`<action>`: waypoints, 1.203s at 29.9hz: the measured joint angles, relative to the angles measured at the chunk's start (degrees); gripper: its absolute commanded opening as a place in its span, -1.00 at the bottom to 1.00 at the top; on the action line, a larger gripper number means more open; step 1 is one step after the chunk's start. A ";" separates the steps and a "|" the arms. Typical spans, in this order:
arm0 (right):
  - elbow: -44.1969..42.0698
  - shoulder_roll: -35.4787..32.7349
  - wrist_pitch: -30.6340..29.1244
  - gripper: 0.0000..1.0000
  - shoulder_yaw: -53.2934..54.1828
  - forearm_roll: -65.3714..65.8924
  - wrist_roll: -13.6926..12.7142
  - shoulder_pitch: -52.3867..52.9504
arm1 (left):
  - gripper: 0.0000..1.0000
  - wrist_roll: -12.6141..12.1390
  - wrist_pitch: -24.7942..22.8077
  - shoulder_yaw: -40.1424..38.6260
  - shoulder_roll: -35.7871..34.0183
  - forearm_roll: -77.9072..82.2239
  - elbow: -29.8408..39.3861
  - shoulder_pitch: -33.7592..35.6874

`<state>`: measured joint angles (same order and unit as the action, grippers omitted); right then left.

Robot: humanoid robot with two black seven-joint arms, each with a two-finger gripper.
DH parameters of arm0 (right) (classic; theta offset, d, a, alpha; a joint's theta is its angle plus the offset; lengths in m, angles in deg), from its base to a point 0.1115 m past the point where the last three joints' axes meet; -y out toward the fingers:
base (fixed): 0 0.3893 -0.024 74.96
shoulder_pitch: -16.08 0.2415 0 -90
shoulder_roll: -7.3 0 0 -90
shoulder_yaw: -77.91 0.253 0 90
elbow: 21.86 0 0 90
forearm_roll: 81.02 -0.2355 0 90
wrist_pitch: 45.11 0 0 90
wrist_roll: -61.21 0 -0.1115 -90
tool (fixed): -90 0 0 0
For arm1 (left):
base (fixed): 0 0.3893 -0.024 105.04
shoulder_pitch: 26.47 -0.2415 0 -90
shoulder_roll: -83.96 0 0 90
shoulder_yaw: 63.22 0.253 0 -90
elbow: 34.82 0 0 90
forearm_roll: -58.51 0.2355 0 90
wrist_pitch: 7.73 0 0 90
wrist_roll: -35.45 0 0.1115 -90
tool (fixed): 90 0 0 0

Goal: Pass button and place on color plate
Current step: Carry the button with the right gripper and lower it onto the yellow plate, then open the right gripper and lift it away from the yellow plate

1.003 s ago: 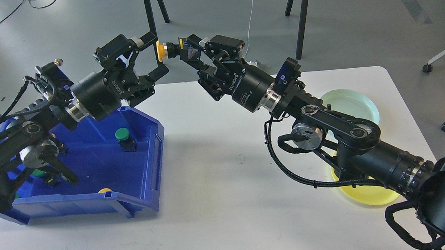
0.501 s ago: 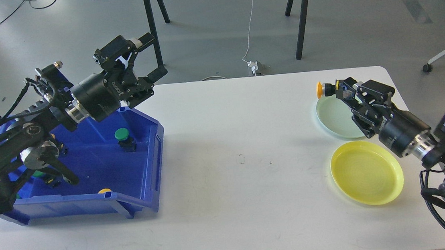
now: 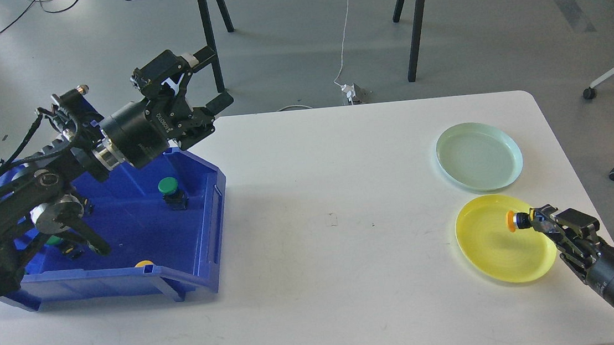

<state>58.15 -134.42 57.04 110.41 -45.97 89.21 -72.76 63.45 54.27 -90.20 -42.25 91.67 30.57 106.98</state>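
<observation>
Yellow button (image 3: 513, 220) in right hand (image 3: 533, 220) over yellow plate (image 3: 493, 267), green plate (image 3: 478, 157) near.

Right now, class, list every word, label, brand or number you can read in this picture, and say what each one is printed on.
"DUOMOTO", or close to it: white lettering on the black wrist housing behind the left claw; it is small and tilted, so the spelling is uncertain.
No readable text shows near the right claw, on the yellow button, the yellow plate, the pale green plate or the blue bin.
</observation>
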 measured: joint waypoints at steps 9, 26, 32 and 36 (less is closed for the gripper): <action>-2.59 2.85 -0.29 -0.27 -2.03 -0.15 0.01 -0.01 | 0.94 0.00 0.00 0.00 0.00 -0.03 0.00 -0.11; -2.44 4.85 -0.20 0.20 -1.39 -1.27 0.01 -0.18 | 0.95 0.00 0.00 0.00 0.07 -0.03 0.00 -0.11; -2.16 4.85 -0.20 0.22 -1.39 -1.97 0.01 -0.19 | 0.95 0.00 0.00 -0.01 0.07 -0.03 0.00 -0.11; -1.98 4.95 -0.19 0.34 -1.24 -2.01 0.01 -0.19 | 0.95 0.00 0.00 -0.01 0.04 -0.03 0.00 -0.11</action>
<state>56.17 -129.47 56.85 109.18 -47.98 89.21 -72.95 63.45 54.27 -90.21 -42.20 91.64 30.57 106.86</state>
